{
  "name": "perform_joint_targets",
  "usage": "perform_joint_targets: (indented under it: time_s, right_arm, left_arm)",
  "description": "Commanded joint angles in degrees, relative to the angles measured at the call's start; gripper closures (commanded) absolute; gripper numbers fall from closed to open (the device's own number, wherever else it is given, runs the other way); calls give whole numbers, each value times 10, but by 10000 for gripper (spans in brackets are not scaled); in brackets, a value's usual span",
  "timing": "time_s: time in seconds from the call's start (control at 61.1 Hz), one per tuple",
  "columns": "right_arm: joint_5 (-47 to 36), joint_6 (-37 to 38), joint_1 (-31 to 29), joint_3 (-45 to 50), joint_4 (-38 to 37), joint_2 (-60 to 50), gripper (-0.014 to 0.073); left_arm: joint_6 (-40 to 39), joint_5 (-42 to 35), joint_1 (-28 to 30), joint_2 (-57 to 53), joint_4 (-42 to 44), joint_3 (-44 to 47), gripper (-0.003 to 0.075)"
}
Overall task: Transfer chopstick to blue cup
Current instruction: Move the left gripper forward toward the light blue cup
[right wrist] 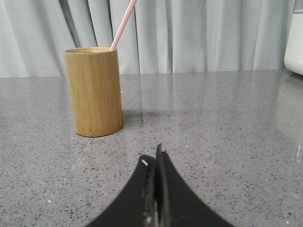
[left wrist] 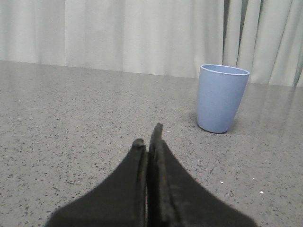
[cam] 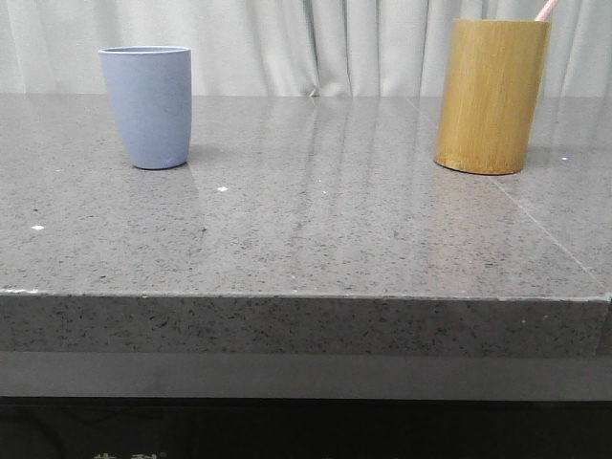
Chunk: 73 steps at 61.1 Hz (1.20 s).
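The blue cup [cam: 146, 105] stands upright at the far left of the grey stone table; it also shows in the left wrist view [left wrist: 221, 98]. A pale pink chopstick [right wrist: 122, 23] leans out of the taller bamboo holder [right wrist: 93, 91] at the far right; only its tip [cam: 544, 10] shows in the front view, above the holder [cam: 491, 96]. My left gripper [left wrist: 147, 137] is shut and empty, low over the table, short of the blue cup. My right gripper [right wrist: 154, 156] is shut and empty, short of the bamboo holder. Neither gripper shows in the front view.
A pale curtain [cam: 316, 43] hangs behind the table. The table's front edge [cam: 306, 296] runs across the front view. A white object [right wrist: 294, 38] stands at the edge of the right wrist view.
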Motion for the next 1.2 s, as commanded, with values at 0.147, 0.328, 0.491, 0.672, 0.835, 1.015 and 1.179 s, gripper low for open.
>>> perform_joint_targets:
  time_s: [0.147, 0.328, 0.491, 0.672, 0.835, 1.015, 1.179]
  right_arm:
    - [-43, -1, -3, -3, 1, -13, 710]
    - [-43, -1, -3, -3, 1, -13, 710]
    - [-43, -1, -3, -3, 1, -13, 710]
    - [-58, -1, -3, -3, 1, -13, 710]
    - [-56, -1, -3, -15, 1, -13, 710]
    - [-25, -1, -3, -98, 1, -13, 710]
    - [29, -1, -3, -212, -17, 6, 710]
  left_arm:
    - [-4, -48, 0, -13, 0, 7, 739]
    - [-4, -48, 0, -13, 0, 7, 739]
    - [-4, -48, 0, -13, 0, 7, 739]
    - [-5, -77, 0, -13, -3, 7, 739]
    - [-7, -105, 0, -13, -6, -15, 739]
    - [-7, -58, 0, 0, -6, -124, 739]
    - [-7, 45, 0, 50, -6, -261, 739]
